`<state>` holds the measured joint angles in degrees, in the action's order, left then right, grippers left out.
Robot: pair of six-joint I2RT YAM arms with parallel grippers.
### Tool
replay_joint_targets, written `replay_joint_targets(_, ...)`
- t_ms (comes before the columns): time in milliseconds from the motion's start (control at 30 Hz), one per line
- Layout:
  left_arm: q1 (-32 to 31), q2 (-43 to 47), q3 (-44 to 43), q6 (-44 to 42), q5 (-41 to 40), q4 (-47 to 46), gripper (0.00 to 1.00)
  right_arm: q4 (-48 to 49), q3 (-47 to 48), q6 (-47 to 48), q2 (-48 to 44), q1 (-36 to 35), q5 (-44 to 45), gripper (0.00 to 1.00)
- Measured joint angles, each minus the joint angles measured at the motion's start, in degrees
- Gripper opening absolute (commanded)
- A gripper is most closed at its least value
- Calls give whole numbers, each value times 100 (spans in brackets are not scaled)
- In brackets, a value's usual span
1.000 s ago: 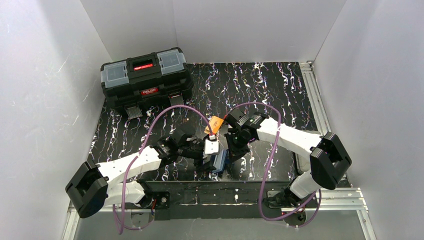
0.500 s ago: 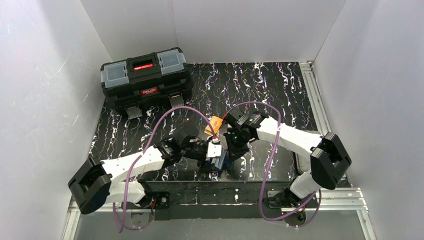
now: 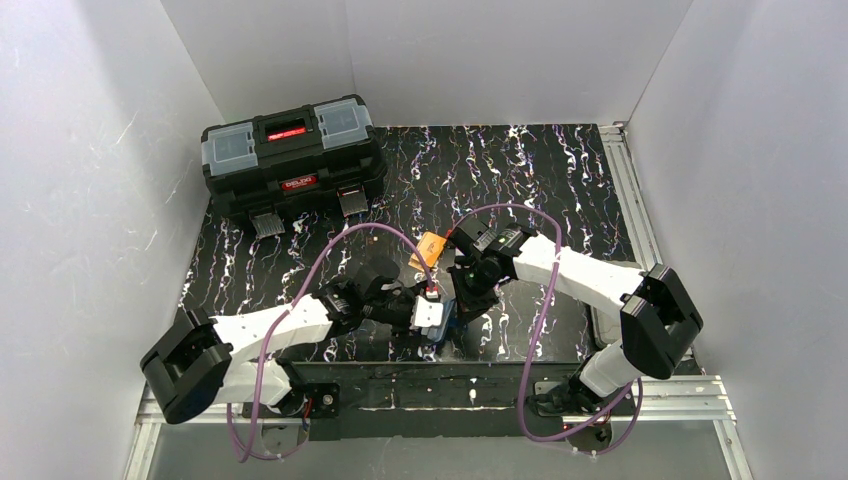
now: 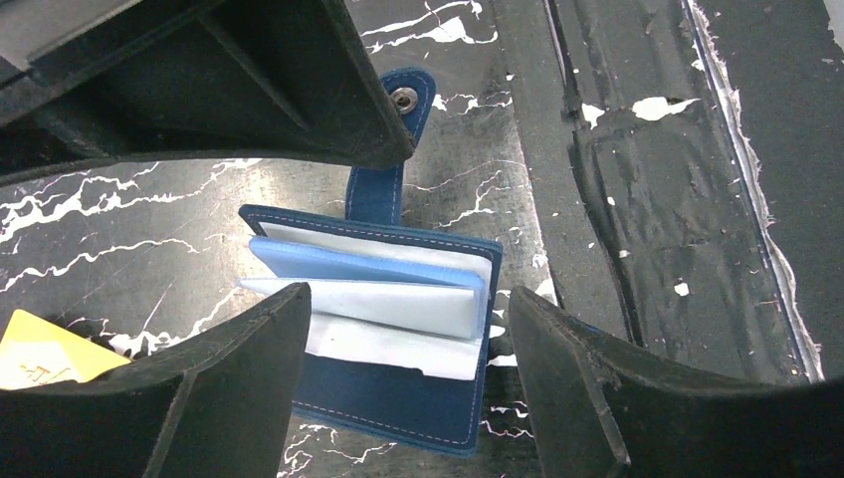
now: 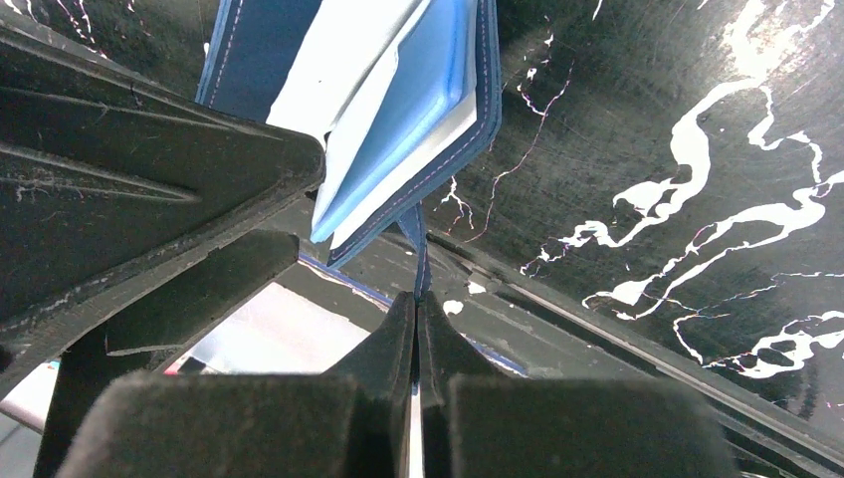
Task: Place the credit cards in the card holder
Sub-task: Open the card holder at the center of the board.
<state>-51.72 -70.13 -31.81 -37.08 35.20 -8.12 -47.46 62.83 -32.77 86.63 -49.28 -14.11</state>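
The navy card holder [image 4: 398, 383] lies half open on the black marbled table, with light blue and white leaves showing; it also shows in the right wrist view [image 5: 398, 100] and, mostly hidden, in the top view [image 3: 447, 325]. My right gripper [image 5: 418, 299] is shut on its snap tab [image 4: 386, 179] and holds it up. My left gripper [image 4: 408, 299] is open and empty, its fingers on either side of the holder just above it. An orange-yellow card [image 3: 432, 245] lies behind the grippers and shows in the left wrist view [image 4: 40, 351]. Other cards are hidden.
A big black toolbox [image 3: 292, 155] stands at the back left. A raised black rail [image 4: 637, 199] runs along the table's near edge beside the holder. White walls close in the table on three sides.
My left gripper has moved toward the near edge and down over the card holder. The right gripper has stayed shut on the tab, almost still.
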Motion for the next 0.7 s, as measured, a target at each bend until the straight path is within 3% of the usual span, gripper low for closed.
replay_joint_targets(300, 0, -107, -2, 15, -210, -369, 69, 26, -26, 0, 0, 0, -59, 1)
replay_joint_targets(700, 0, -249, -17, 732, -656, -745, 68, 90, -39, 2, 4, -17, -105, 1)
